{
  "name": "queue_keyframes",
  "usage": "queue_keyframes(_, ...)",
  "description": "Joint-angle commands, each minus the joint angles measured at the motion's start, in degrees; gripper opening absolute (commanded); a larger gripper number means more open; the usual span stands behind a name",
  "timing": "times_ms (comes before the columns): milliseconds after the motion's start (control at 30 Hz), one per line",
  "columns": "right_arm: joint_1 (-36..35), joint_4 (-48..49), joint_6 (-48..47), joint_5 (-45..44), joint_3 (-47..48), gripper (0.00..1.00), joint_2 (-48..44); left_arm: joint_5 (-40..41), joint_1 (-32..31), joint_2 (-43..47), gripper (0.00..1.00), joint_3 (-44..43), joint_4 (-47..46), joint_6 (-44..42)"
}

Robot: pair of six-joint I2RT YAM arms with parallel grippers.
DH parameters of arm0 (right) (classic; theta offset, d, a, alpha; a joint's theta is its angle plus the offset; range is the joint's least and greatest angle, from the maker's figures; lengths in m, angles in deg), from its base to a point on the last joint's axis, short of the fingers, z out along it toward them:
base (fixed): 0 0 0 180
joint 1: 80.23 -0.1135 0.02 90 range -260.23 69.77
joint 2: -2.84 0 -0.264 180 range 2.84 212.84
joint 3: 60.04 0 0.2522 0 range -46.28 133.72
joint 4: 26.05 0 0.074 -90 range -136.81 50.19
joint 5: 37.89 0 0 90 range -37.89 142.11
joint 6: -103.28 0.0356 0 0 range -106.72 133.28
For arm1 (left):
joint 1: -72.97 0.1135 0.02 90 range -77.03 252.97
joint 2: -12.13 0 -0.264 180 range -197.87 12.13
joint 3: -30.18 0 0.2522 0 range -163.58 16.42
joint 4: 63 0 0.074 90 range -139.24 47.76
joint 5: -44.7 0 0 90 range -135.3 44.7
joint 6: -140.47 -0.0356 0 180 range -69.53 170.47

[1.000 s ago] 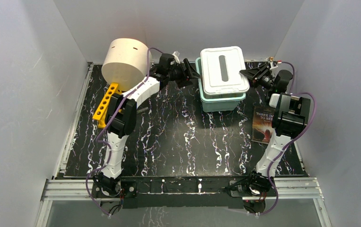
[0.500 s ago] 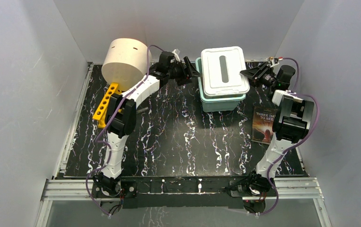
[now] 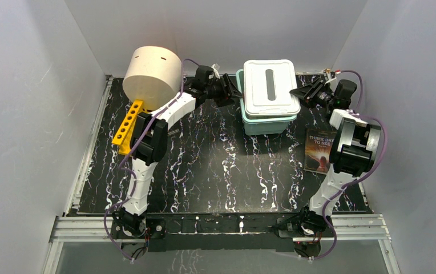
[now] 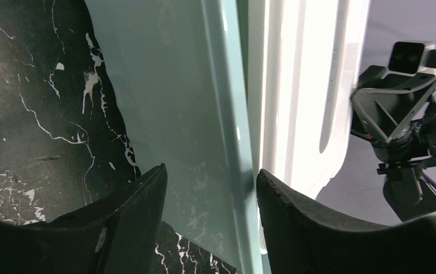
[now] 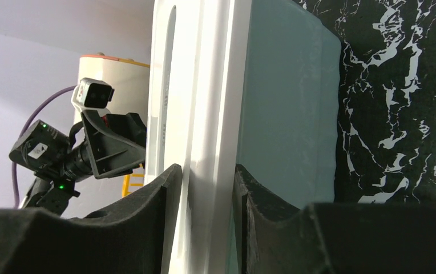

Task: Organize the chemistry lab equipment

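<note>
Two pincers at teal box [image 3: 264,123], far centre of desk [image 3: 216,171]: right pincer [image 5: 206,171] pinching white lid [image 3: 255,85] rim; left pincer [image 4: 211,171] spread astride box wall, seemingly unclamped. Lid likely stiff, light, slippery; edge grip suits. Desk left: yellow holed rack [image 3: 125,128].

A book [image 3: 319,149] is lying right of a teal bin [image 3: 267,123] wearing a white lid [image 3: 268,85]; a cream cylinder [image 3: 152,69] is sitting back left.

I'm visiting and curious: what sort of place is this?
Probably a robot test booth: two arms bolted to a marbled table, plain grey walls around, a lidded teal box as prop.
</note>
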Motion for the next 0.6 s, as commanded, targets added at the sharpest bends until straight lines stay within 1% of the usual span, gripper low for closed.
queue_keyframes(0,0.2,-0.9,-5.5,0.4,-0.8,0.43,-3.6,-1.1,-1.0,0.2,0.53,-2.8,1.9,-0.5)
queue_keyframes(100,0.2,-4.3,-7.3,-1.1,-0.9,0.41,-3.9,0.8,-1.0,0.4,0.44,-2.9,4.0,-1.9)
queue_keyframes(267,0.2,-4.6,-5.1,-2.4,-3.5,0.41,-4.6,3.7,-1.1,0.8,0.29,-3.9,7.5,-4.7)
queue_keyframes(333,0.1,-3.7,-3.1,-1.8,-4.6,0.41,-5.0,5.4,-1.0,1.1,0.28,-4.4,9.7,-6.6)
queue_keyframes(433,-0.5,-1.8,-0.3,-1.3,-7.2,0.40,-6.1,8.0,-0.9,1.7,0.27,-5.0,12.9,-8.9)
queue_keyframes(567,-1.7,-0.5,1.8,-1.1,-10.5,0.40,-8.0,8.5,0.1,3.6,0.27,-4.1,15.6,-10.5)
